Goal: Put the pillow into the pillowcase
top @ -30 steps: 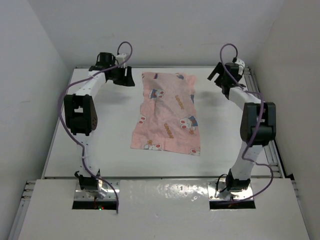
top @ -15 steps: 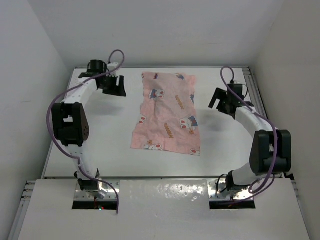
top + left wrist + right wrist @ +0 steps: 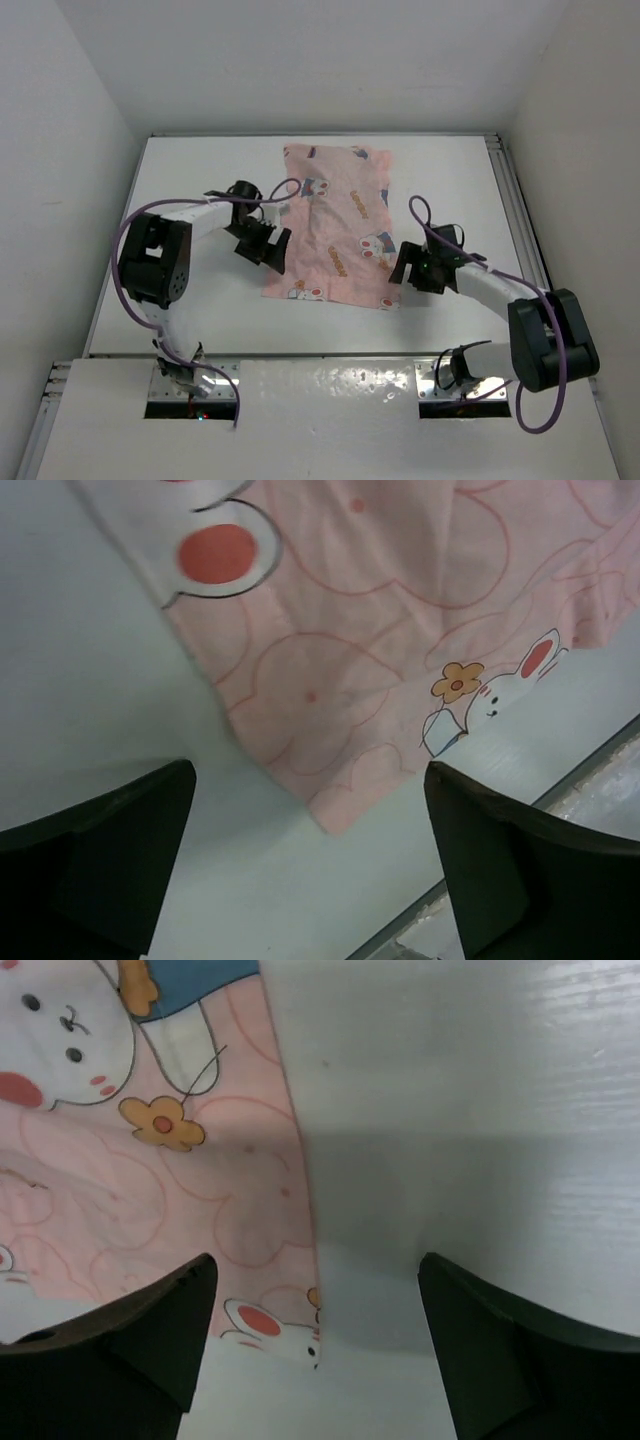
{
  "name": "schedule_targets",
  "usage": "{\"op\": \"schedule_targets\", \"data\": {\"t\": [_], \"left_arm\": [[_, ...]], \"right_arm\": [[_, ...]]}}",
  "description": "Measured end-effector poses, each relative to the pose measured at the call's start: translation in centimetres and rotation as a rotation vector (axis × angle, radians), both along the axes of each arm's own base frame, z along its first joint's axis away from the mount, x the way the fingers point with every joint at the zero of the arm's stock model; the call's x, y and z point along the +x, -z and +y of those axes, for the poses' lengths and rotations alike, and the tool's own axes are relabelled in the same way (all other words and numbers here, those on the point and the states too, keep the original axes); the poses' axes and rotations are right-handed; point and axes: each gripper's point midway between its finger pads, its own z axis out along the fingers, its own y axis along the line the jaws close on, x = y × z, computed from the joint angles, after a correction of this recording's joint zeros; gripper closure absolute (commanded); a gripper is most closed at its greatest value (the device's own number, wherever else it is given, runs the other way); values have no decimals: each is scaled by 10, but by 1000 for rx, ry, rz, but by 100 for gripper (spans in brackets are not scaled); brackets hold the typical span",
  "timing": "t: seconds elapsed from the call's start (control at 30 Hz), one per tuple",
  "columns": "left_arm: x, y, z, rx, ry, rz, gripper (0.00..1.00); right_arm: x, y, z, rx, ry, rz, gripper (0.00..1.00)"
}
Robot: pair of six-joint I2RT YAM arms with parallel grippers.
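Two grippers open, you have the left gripper [image 3: 308, 780] over the pillowcase's [image 3: 335, 225] near left corner, right gripper [image 3: 317, 1260] over its near right corner, pillowcase flat mid-bench [image 3: 200, 180].

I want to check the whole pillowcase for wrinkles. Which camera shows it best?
Top external: the pillowcase lies spread on the table, almost its whole outline in view. The left wrist view shows only one corner, the right wrist view only the near right corner.
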Motion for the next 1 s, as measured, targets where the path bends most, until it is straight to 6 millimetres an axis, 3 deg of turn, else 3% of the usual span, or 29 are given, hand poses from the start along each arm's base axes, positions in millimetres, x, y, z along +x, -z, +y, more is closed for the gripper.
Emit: {"op": "schedule_targets", "data": {"t": [0.03,0.1,0.13,0.2,0.23,0.27,0.47,0.6,0.9,0.93,0.97,1.0], "left_arm": [[-5,5,-5,6,13,2,2],[-11,7,-18,6,30,-14,10],[-11,8,-23,4,34,-29,38],[-9,11,-33,-1,33,-51,80],[-8,14,-35,-1,30,-54,95],[-7,19,-35,2,28,-50,100],[-12,23,-22,-17,29,-7,100],[-33,20,-10,15,96,21,100],[-53,21,-7,59,217,36,100],[-54,21,-7,64,224,40,89],[-55,21,-6,68,231,41,80],[-57,21,-5,73,234,48,71]], "right_arm": [[-10,7,2,5,0,22,21],[-8,4,8,31,8,-12,37],[-10,6,11,43,14,-11,51],[-10,9,16,63,29,-15,70],[-12,12,18,72,38,-6,79],[-15,15,21,86,48,5,98],[-19,18,16,132,150,9,100],[-27,18,4,129,195,-14,100],[-30,19,0,125,201,-23,100],[-30,19,0,124,199,-23,100],[-30,19,0,123,198,-22,91],[-30,19,-1,120,197,-16,76]]}}
